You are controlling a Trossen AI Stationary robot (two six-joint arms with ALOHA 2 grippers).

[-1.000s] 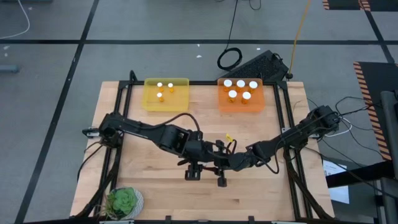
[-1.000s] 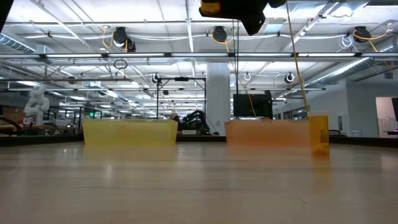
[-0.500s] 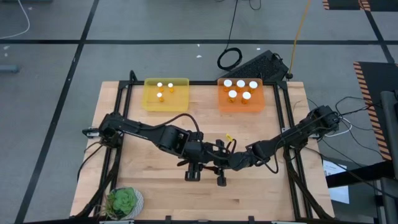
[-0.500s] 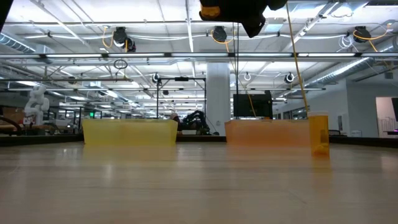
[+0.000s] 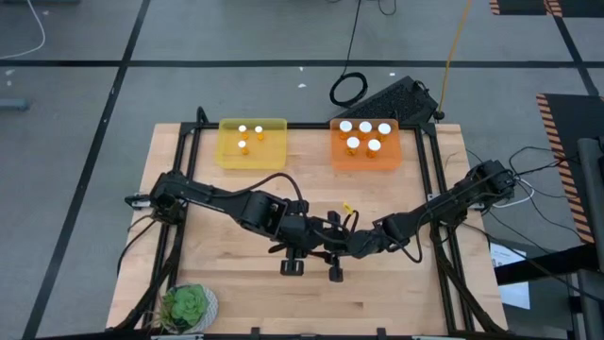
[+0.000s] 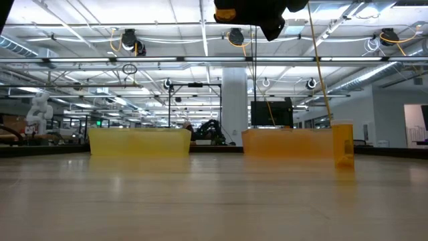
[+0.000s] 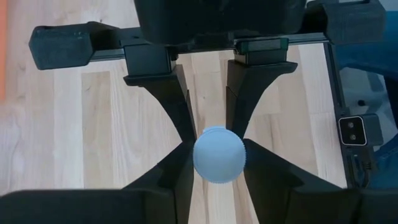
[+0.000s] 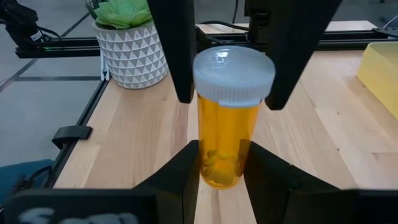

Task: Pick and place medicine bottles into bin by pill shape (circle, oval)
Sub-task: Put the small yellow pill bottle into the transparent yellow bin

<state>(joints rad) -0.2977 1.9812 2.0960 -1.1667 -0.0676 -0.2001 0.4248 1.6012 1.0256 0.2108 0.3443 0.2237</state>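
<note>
One medicine bottle (image 8: 224, 143), amber with a white cap and pills inside, hangs in the air over the middle of the table. My left gripper (image 7: 217, 163) and my right gripper (image 8: 221, 155) meet there (image 5: 321, 244), and both are shut on it. The cap faces my left arm and the base faces my right arm. Three bottles stand in the yellow bin (image 5: 274, 156) at the far edge. Several larger-capped ones stand in the orange bin (image 5: 392, 159). My left gripper pinches the bottle's white cap (image 7: 219, 154) between its two fingers (image 8: 177, 62), one on each side of the rim. It comes from the table's left side, opposite my right gripper. The bottle is clear of the table. My right gripper pinches the amber body near its base (image 8: 219, 168) between its two fingers (image 8: 186, 168). It comes from the table's right side, with the fingers lying along the bottle. The bottle reaches forward past the fingertips, cap end away, lifted clear of the wood.
A potted plant (image 5: 189, 307) stands at the near left corner. A small amber-yellow thing (image 5: 346, 208) sits on the wood between the arms and the orange bin. A dark frame (image 5: 184, 142) runs round the table's edges.
</note>
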